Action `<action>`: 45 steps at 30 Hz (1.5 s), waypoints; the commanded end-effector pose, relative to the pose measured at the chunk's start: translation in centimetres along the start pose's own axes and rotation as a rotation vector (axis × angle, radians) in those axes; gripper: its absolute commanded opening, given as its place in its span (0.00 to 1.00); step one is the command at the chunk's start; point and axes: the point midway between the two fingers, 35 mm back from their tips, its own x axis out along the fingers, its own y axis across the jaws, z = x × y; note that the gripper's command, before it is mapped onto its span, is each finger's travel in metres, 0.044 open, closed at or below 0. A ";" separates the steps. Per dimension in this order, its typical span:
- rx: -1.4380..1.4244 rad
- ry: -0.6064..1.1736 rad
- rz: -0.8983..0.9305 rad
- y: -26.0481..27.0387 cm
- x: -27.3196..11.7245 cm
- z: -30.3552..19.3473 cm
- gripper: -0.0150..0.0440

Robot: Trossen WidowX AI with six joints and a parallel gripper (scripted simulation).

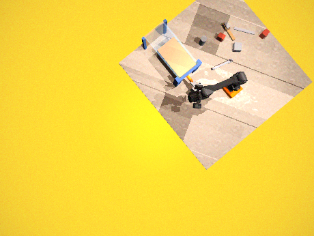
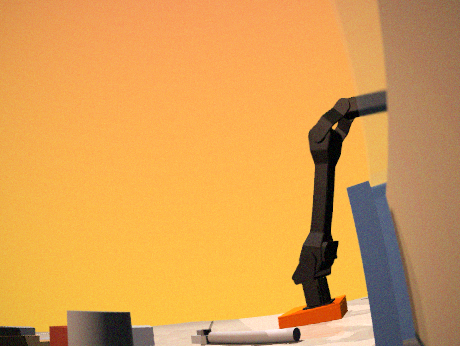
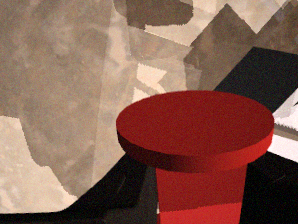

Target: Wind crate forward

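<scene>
gripper (image 1: pixel 194 97) (image 3: pixel 200 192) is clamped on the red knob (image 3: pixel 195 122) of the winch handle, just outside the rack's front blue frame (image 1: pixel 188 73). crate (image 1: pixel 177 56) is in the guard cubby, its front end right by that frame; can't tell if they touch, or if it's fully flat. short orange strap (image 1: pixel 190 78) shows betw. frame & winch (image 1: pixel 195 85), which is mostly hidden under the arm. white rod (image 1: pixel 222 65) (image 2: pixel 255 335), dk grey cyl. (image 1: pixel 203 41) (image 2: pixel 99 327) & hammer (image 1: pixel 229 32) lie/stand apart on the bench.
</scene>
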 end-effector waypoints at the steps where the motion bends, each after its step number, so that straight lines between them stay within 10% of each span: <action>1: -0.010 0.032 0.004 0.5 0.2 -1.5 0.25; 45: -0.004 0.001 0.010 0.7 -0.1 -4.2 0.34</action>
